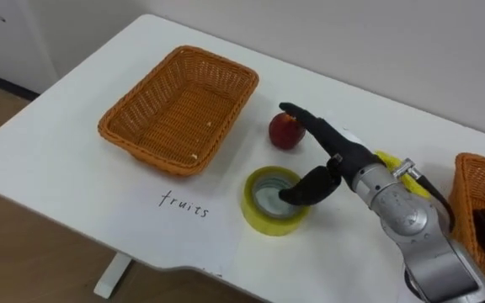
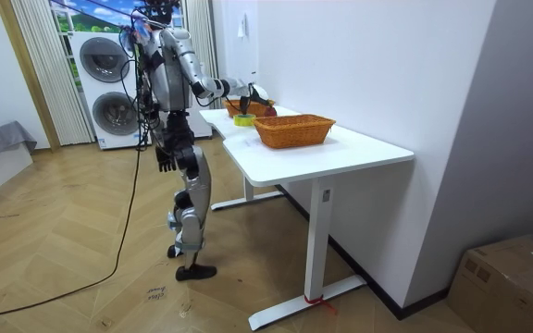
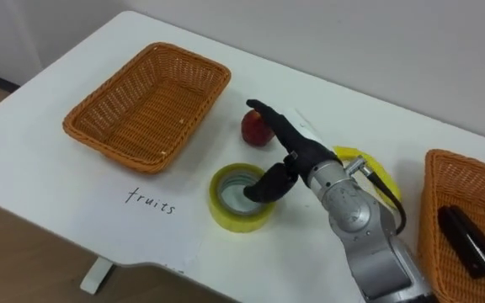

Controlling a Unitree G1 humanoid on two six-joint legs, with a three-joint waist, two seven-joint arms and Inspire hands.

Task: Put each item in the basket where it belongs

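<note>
Two wicker baskets are noted on the white table (image 1: 49,168). Of these, the left basket (image 1: 175,109) is seen whole and empty, with a handwritten word (image 1: 183,204) marked on the table at its near side. The right basket (image 3: 449,181) is cut off by the right edge; a dark oblong item (image 3: 468,240) lies in it, kind not made out. A red apple (image 1: 286,132) sits just right of the left basket, and a yellow tape roll (image 1: 268,220) lies nearer. The right hand (image 1: 337,158) is held over both: fingers stretched straight and close together above the apple, thumb bent down over the roll's hole, nothing gripped. Contact with the apple cannot be told. A yellow thing (image 3: 356,156) is mostly hidden behind the wrist. In the room view the robot is seen standing at the table's long side, the left hand (image 2: 165,160) hanging by the thigh, too small to read.
</note>
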